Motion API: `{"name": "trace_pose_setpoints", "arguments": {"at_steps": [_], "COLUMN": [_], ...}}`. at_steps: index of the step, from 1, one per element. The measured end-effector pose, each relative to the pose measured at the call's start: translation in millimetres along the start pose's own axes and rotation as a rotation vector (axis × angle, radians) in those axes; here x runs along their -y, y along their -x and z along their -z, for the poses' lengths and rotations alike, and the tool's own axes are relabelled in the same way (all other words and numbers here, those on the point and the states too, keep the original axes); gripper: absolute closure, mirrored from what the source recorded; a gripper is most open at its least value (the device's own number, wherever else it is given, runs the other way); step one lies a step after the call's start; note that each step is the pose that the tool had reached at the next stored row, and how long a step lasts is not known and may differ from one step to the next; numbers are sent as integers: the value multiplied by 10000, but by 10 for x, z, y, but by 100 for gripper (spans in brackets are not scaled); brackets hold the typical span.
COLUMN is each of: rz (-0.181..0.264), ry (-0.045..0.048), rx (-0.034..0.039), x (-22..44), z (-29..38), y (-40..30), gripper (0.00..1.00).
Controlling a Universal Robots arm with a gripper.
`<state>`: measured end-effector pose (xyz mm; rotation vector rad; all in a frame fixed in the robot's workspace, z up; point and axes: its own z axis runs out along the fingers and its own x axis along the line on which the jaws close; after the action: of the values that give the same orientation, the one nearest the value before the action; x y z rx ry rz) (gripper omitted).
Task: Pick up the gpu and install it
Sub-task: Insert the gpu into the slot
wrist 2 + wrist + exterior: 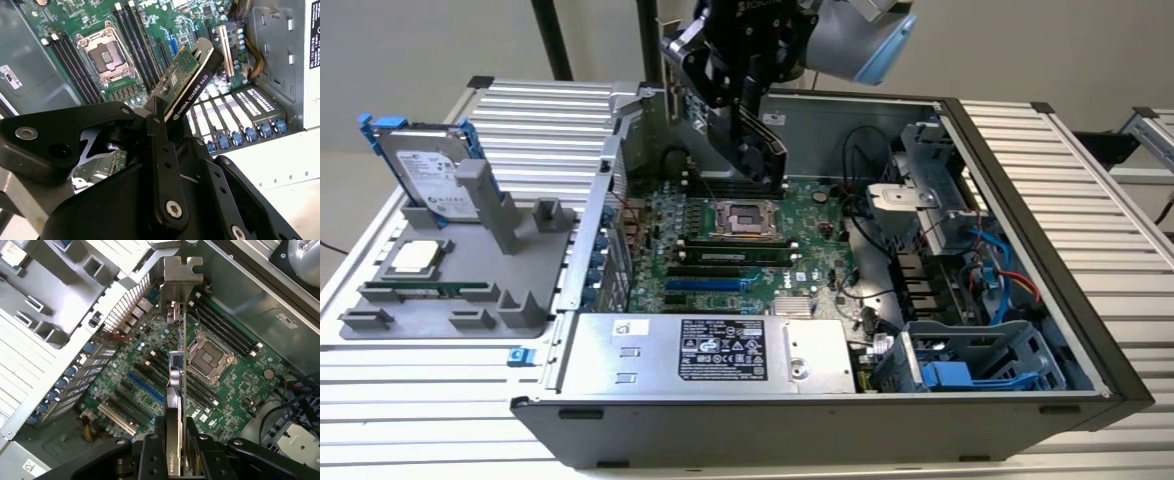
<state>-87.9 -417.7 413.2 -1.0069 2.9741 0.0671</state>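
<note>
We see a slatted metal table (1067,160) carrying an open computer case (827,425), which lies on its side and covers the table's middle and most of the exterior view's right. The robot arm (854,40) reaches down over the case from the table's far edge. Inside the case the green motherboard (720,250) lies face up, and we see it in both wrist views too (150,20) (145,375). A silver power supply (707,350) sits along the case wall nearest the table's near edge.

On the table's edge at the exterior view's left stands a grey holder (427,300), beside the case and apart from it. A silver hard drive (434,175) with a blue frame stands upright in the holder's far end.

The gripper (754,130) (160,112) (175,440) is clenched on the gpu (767,150) (192,80) (176,370), one finger (162,150) pressed on the black shroud side. We see the card held on edge and tilted in the air above the motherboard, clear of the slots, over the region of the processor socket (750,215) (102,55) (210,357). Its silver bracket (180,275) is at the end away from the gripper, pointing towards the case wall with the vent grille (127,305). The long blue slot (145,387) lies bare on the board.

On the holder, a square processor chip (414,257) lies flat, and a thin green memory stick (440,288) lies just beside it, nearer the table's near edge.
</note>
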Motion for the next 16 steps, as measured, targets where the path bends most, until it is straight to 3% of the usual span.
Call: {"name": "trace_pose_setpoints", "arguments": {"at_steps": [16], "rz": [331], "ry": [5], "rx": [-13], "x": [32], "z": [1], "y": [42], "gripper": [100]}}
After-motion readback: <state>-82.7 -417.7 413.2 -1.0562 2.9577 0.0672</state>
